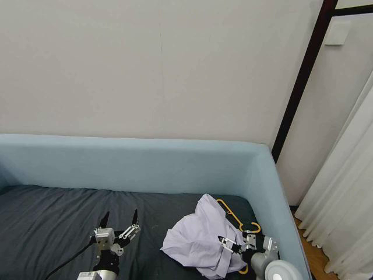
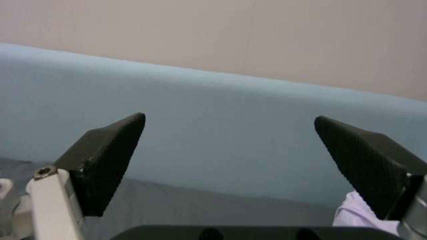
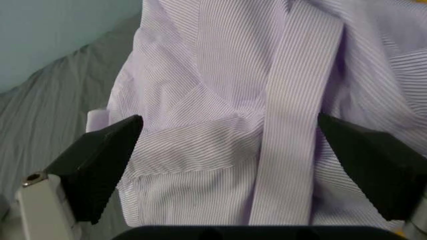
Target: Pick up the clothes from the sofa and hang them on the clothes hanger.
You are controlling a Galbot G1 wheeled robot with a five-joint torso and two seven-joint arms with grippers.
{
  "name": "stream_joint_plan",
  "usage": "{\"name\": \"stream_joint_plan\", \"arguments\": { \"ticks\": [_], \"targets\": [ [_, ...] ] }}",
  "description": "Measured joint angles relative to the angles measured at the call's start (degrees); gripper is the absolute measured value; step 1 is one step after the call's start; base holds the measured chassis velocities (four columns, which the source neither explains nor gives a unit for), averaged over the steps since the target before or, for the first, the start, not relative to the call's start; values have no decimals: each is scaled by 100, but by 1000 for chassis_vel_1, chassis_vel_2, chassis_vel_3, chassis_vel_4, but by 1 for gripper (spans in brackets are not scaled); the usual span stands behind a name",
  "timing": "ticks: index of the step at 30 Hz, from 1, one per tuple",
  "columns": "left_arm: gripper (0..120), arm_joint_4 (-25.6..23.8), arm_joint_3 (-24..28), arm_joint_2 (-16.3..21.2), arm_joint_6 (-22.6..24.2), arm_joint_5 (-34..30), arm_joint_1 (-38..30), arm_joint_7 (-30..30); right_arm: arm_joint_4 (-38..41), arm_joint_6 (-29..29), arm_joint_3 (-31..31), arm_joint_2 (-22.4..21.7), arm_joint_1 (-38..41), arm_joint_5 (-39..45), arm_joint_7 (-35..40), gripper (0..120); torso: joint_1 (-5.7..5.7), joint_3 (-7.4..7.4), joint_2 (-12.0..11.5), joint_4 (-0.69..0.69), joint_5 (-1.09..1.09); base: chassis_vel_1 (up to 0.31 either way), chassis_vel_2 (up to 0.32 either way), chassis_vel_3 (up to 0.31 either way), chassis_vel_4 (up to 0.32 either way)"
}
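Lilac striped shirt (image 1: pixel 198 239) lies crumpled at 5 o'clock on the sofa (image 1: pixel 145 166) seat, partly over a yellow hanger (image 1: pixel 230 209). Right gripper (image 1: pixel 236 245) hovers over it, jaws wide apart. Left gripper (image 1: pixel 121 220) idles at 7 o'clock, jaws also apart. Looks light and floppy, so I'd pinch a bunched fold near the collar.

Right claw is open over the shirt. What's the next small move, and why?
Probably ease the right claw down into the striped shirt. Its jaws stand wide open with crumpled fabric lying just beyond them, nothing gripped yet, so closing now would likely catch little. The left claw hangs open over the bare sofa seat, apart from the shirt.
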Motion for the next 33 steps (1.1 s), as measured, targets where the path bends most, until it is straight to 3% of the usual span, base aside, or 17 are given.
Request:
{"name": "stream_joint_plan", "arguments": {
  "ticks": [10, 18, 25, 33],
  "targets": [
    [100, 59, -91, 17, -32, -15, -24, -18, -372, 10, -115, 40, 251, -169, -292, 100, 0, 0, 0, 1, 0, 0, 0, 0, 0],
    [100, 97, -55, -8, -59, -16, -40, -20, -334, 23, -98, 13, 242, -328, -299, 77, 0, 0, 0, 1, 0, 0, 0, 0, 0],
    [100, 98, -55, 2, -73, -16, -17, -23, -370, 2, -53, -41, 184, -504, -252, 98, 0, 0, 0, 0, -1, 0, 0, 0, 0],
    [100, 81, -51, 11, -73, -3, 23, -23, -600, -2, -15, 22, 193, -545, -392, 100, 0, 1, 0, 0, 0, 0, 0, 0, 0]
  ]
}}
